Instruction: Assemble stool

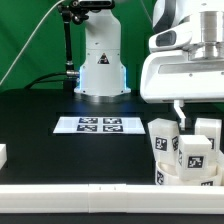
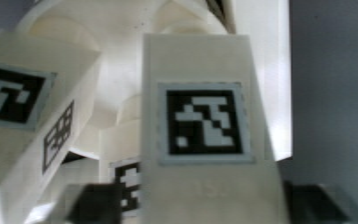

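Stool legs (image 1: 186,152): we judge a leg just placed and let go. Exterior view, left to right: small white block (image 1: 3,153) at 9 o'clock, marker board (image 1: 98,125) centre, legs bunched upright at 4 o'clock. Gripper (image 1: 196,112) hovers over them, jaws apart, holding nothing; wrist view shows one tagged leg (image 2: 202,120) standing in the gap. Next: rise clear, jaws open, without nudging neighbours
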You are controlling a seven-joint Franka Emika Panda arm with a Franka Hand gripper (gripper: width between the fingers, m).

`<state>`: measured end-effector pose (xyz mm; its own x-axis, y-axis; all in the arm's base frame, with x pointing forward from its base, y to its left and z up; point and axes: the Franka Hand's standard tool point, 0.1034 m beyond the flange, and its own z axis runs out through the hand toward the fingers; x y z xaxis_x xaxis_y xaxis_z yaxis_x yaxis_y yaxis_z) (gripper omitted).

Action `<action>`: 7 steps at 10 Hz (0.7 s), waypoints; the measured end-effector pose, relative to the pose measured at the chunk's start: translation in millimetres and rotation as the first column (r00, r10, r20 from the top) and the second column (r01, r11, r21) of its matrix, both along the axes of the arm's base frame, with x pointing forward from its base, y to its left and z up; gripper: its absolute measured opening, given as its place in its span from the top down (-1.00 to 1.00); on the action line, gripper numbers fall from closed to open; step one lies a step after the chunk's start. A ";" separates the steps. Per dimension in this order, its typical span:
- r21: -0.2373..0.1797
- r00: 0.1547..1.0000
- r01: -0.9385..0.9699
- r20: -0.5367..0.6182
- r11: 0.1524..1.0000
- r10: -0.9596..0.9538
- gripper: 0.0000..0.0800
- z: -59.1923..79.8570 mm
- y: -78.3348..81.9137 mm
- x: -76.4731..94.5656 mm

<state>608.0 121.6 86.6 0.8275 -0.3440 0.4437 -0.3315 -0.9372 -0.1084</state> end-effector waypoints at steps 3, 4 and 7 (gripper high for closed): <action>0.001 1.000 -0.008 -0.001 1.000 0.008 -0.61 5.3 1.0 2.3; 0.000 1.000 -0.015 0.004 1.000 0.015 -0.61 9.4 -0.1 4.0; -0.005 0.999 -0.039 0.012 0.999 0.039 -0.62 23.7 -5.0 9.2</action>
<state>617.1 116.6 110.3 0.8348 -0.3094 0.4554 -0.2933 -0.9499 -0.1077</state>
